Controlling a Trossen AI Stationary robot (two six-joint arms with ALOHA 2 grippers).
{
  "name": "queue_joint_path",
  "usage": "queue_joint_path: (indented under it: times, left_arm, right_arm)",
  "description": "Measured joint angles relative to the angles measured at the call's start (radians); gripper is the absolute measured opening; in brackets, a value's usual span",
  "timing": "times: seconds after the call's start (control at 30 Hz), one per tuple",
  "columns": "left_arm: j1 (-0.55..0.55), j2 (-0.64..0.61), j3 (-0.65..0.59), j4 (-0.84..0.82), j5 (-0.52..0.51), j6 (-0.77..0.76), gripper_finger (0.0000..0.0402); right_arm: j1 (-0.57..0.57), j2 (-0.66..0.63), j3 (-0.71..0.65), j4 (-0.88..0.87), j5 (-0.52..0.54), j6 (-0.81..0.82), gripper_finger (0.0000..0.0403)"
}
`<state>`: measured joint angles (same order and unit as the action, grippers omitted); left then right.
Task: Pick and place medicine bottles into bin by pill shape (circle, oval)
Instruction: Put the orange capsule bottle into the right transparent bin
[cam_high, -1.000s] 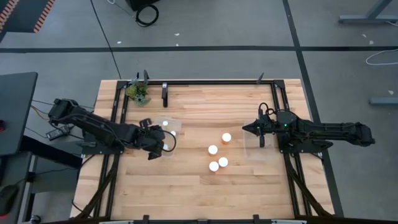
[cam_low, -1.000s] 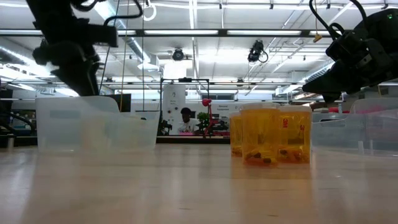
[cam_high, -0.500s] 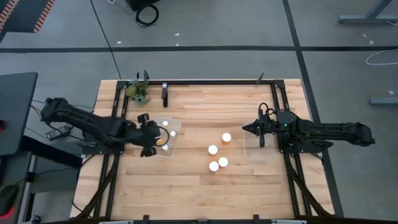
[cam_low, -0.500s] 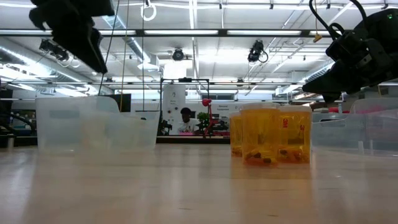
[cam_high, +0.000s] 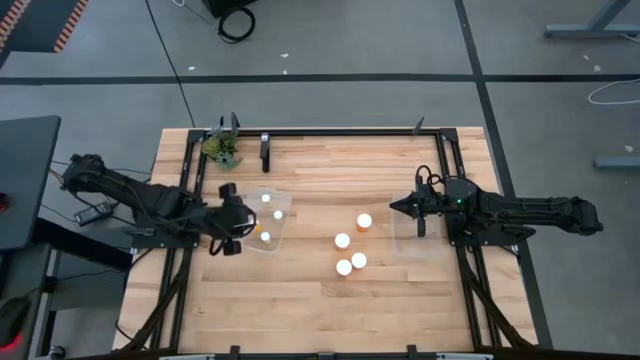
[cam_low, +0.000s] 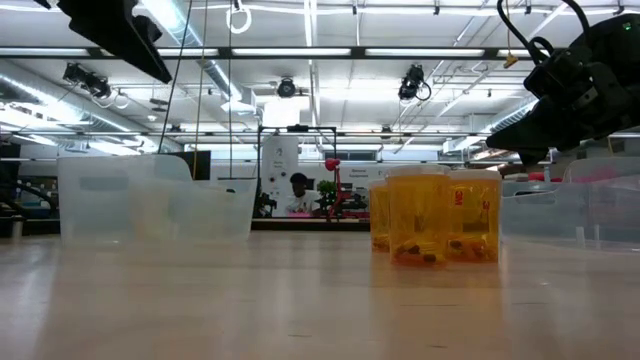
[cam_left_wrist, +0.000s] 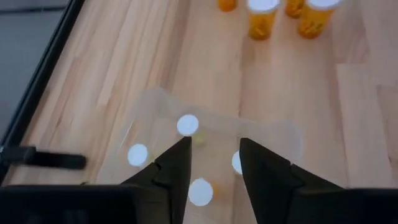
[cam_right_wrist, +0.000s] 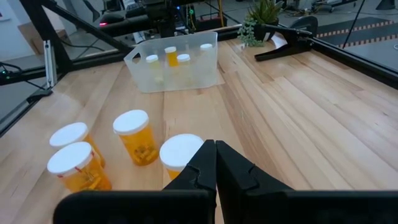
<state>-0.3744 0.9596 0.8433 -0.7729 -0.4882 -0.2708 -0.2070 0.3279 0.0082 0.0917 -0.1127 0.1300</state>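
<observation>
Four orange pill bottles with white caps (cam_high: 350, 247) stand upright on the table's middle; they also show in the low view (cam_low: 440, 215). Several more bottles (cam_left_wrist: 188, 125) are in the clear left bin (cam_high: 283, 228). My left gripper (cam_high: 240, 220) is open and empty, raised just left of that bin; in the left wrist view (cam_left_wrist: 214, 155) it looks down into the bin. My right gripper (cam_high: 393, 207) is shut and empty, hovering right of the standing bottles, with the nearest bottle (cam_right_wrist: 180, 151) just before its fingertips (cam_right_wrist: 214, 163).
A second clear bin (cam_high: 415, 235) sits under my right arm at the table's right. A green plant clump (cam_high: 222, 148) and a black bar (cam_high: 265, 152) stand at the far left. A black frame (cam_high: 330, 131) runs along the table's far edge and sides.
My left gripper has drawn back from over the left bin toward the table's left edge and has risen. A bottle now shows in the bin where the gripper was.
</observation>
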Motion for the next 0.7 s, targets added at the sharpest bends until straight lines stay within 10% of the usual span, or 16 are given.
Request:
queue_joint_path:
  times: [0.7]
  left_arm:
    - [-0.097, -0.154, -0.229, 0.256, 0.039, 0.178, 0.0105]
  right_arm:
    - [0.001, 0.000, 0.000, 0.020, 0.000, 0.047, 0.0010]
